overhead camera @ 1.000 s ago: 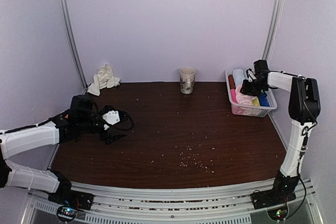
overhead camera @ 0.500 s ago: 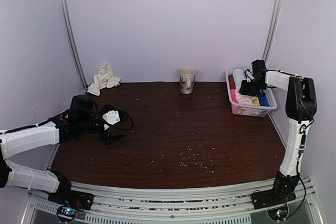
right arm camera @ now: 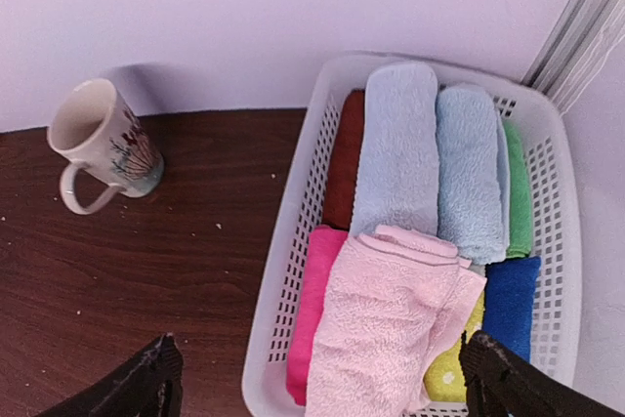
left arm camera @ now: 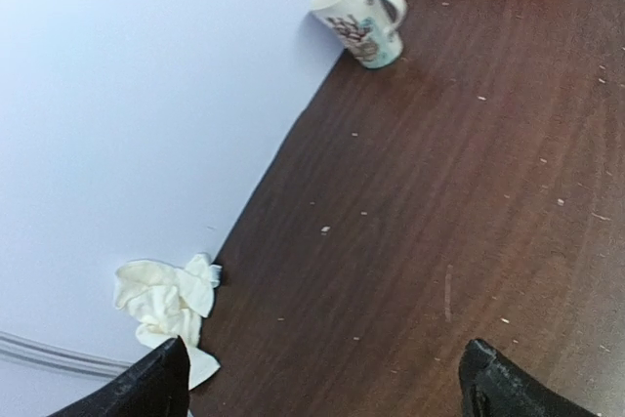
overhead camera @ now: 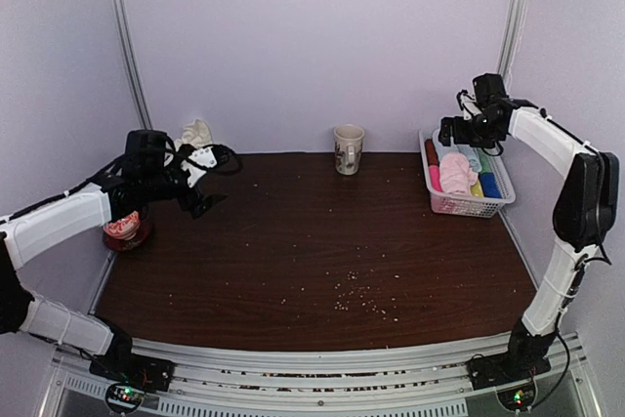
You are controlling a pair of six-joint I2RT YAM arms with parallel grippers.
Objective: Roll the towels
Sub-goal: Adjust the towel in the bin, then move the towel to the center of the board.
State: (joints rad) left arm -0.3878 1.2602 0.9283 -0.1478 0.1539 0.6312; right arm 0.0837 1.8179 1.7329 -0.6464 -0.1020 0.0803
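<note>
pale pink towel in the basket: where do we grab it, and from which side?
Best bet: straight down from above, since the basket walls block the sides. The pale pink towel lies loose on top of the pile; pinch its folded edge at the far end, where it overlaps the light blue towels.

Pale pink towel (right arm camera: pixel 386 329) of fluffy cloth, perforated plastic basket (right arm camera: pixel 276 310), glossy mug (right arm camera: pixel 107 139) (looks glazed), wood-grain table (left arm camera: pixel 469 192)

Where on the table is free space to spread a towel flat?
The wide middle of the dark brown wooden table, from the patterned ceramic mug to the near edge, is bare except small crumbs. Crowded: the white plastic basket back right, packed with rolled towels.
</note>
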